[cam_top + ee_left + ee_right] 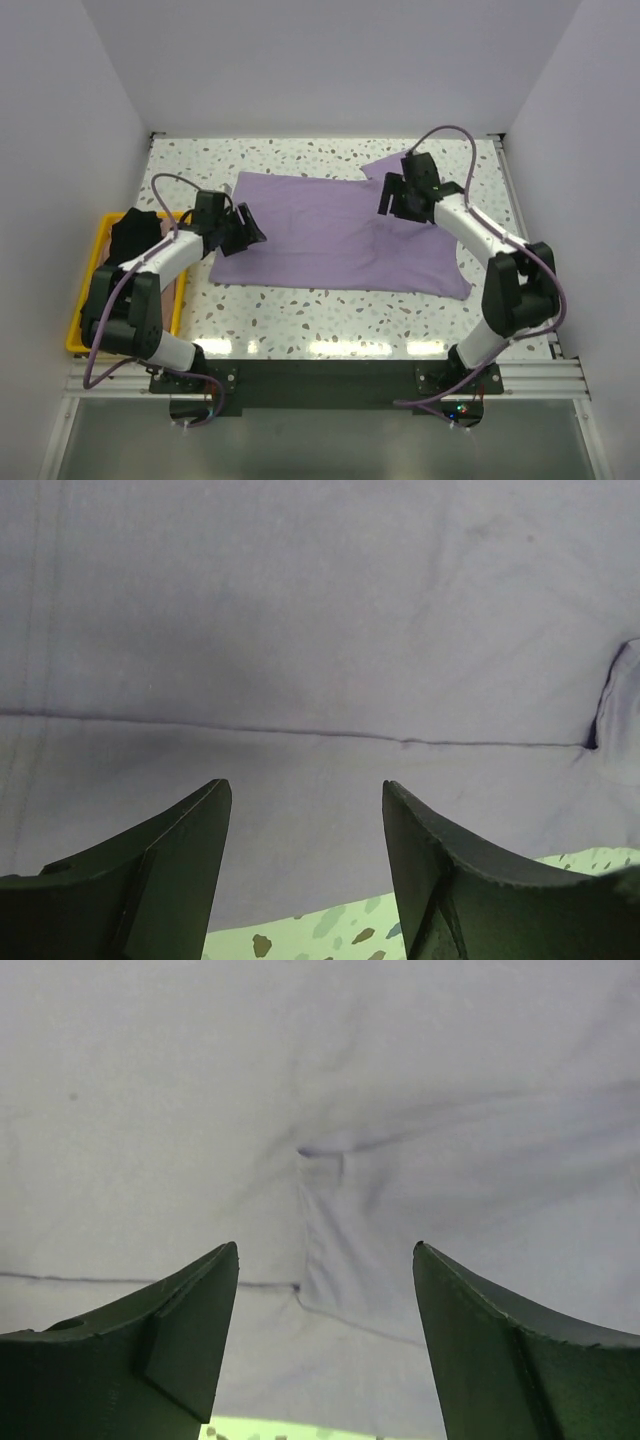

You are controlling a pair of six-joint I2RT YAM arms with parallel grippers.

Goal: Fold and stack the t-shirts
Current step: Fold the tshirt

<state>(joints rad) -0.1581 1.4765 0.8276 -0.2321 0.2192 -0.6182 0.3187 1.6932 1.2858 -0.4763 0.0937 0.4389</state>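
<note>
Hovering at the lavender t-shirt (335, 235), left gripper (248, 231) and right gripper (393, 199) both spread wide, holding nothing.
The shirt lies flat on the worktop (300, 310), toward its far edge; the black t-shirt (130, 236) sits bunched in the yellow crate (74, 338) at the left edge. Light, limp cloth, likely to sag and slide: pinch at opposite side edges.

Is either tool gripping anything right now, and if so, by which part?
Nothing is held. The left tool and the right tool are both open over the lavender t-shirt, with no fabric pinched.
</note>
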